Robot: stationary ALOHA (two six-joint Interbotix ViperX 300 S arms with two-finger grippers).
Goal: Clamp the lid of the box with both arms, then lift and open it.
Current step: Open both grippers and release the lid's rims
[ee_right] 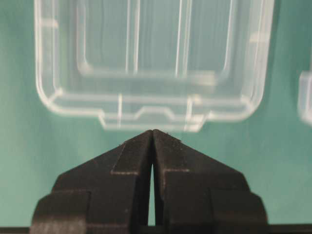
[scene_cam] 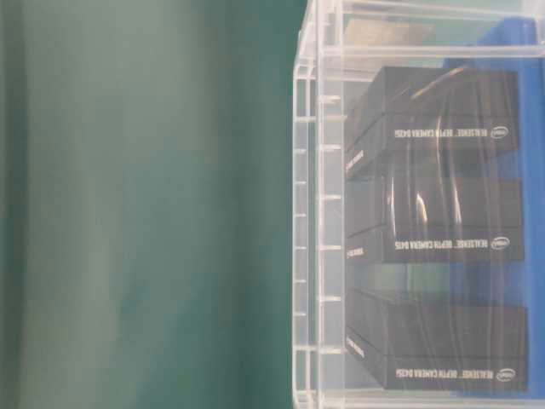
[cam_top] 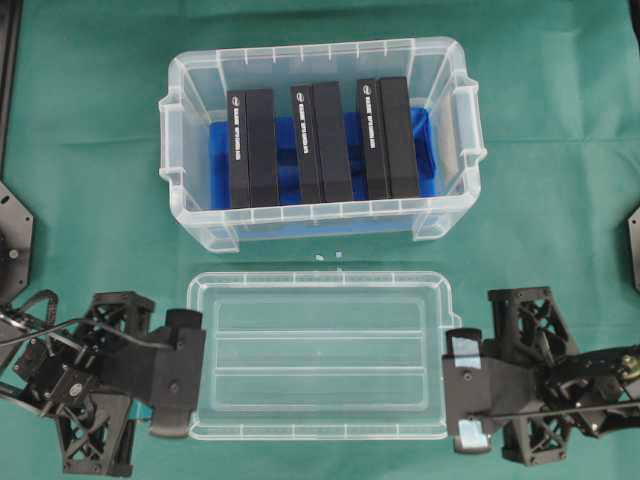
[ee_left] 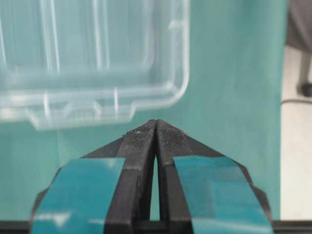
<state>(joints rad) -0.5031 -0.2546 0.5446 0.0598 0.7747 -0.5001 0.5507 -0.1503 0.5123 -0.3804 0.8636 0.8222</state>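
Pincers closed, empty: left pincer (ee_left: 156,127), right pincer (ee_right: 152,134); ribbed clear lid (cam_top: 318,355) between.

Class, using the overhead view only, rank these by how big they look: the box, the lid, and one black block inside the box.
1. The box, its outline clearly the biggest.
2. The lid.
3. The black block, clearly smallest.

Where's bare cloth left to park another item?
Free: the cloth left of the box, right of it, and the thin strip between box and lid. Crowded: the near edge, with the left gripper and right gripper at the lid's ends.
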